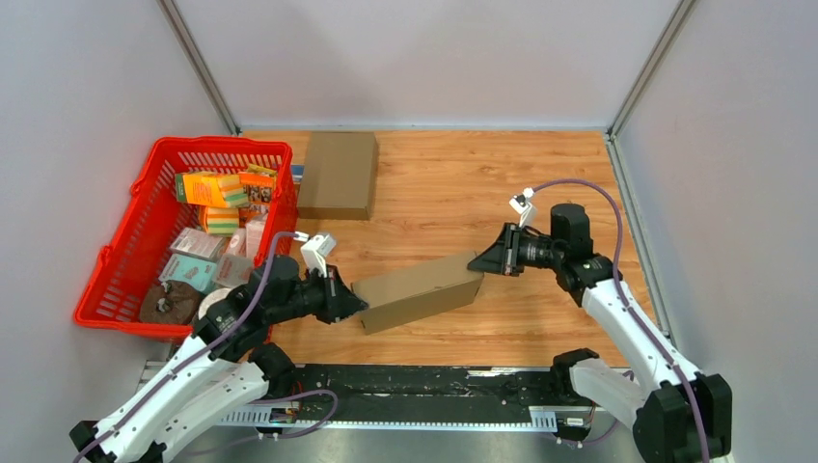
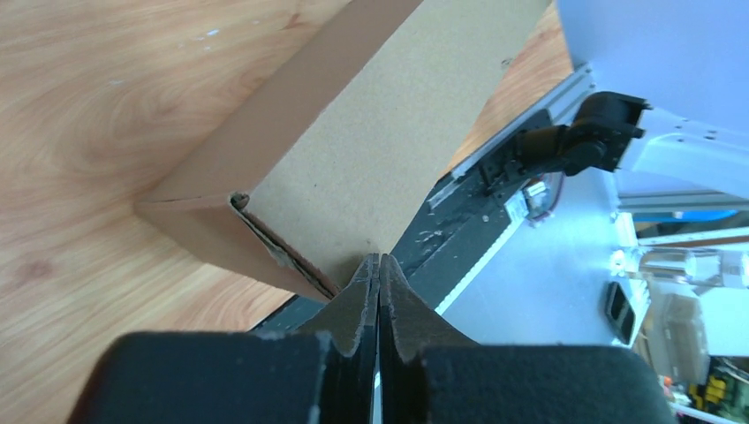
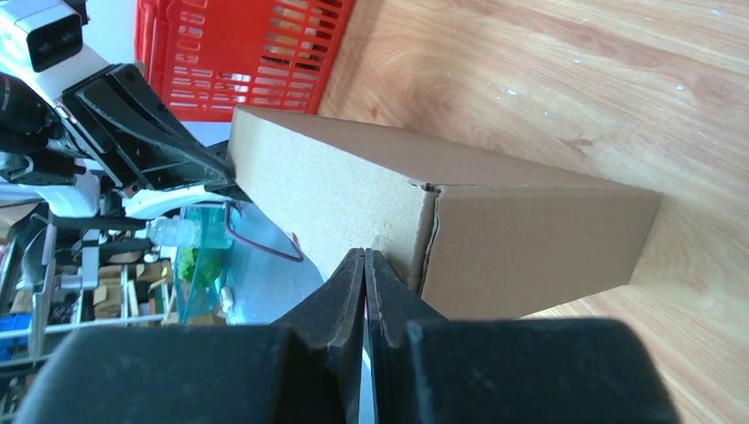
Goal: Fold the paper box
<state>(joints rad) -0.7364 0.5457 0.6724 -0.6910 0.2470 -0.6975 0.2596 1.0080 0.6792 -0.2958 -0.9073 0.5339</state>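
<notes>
A long brown cardboard box (image 1: 420,289) is held slanted above the wooden table, its flaps folded in. My left gripper (image 1: 359,301) is shut, with its tips pressed against the box's near-left end. My right gripper (image 1: 475,262) is shut, with its tips pressed against the box's far-right end. In the left wrist view the shut fingertips (image 2: 378,265) touch the lower edge of the box (image 2: 371,132), and nothing lies between them. In the right wrist view the shut gripper (image 3: 365,258) touches the box (image 3: 495,221) near its end seam.
A red basket (image 1: 220,143) with several packages stands at the left. A second flat cardboard box (image 1: 338,174) lies at the back beside it. A black rail (image 1: 424,386) runs along the table's near edge.
</notes>
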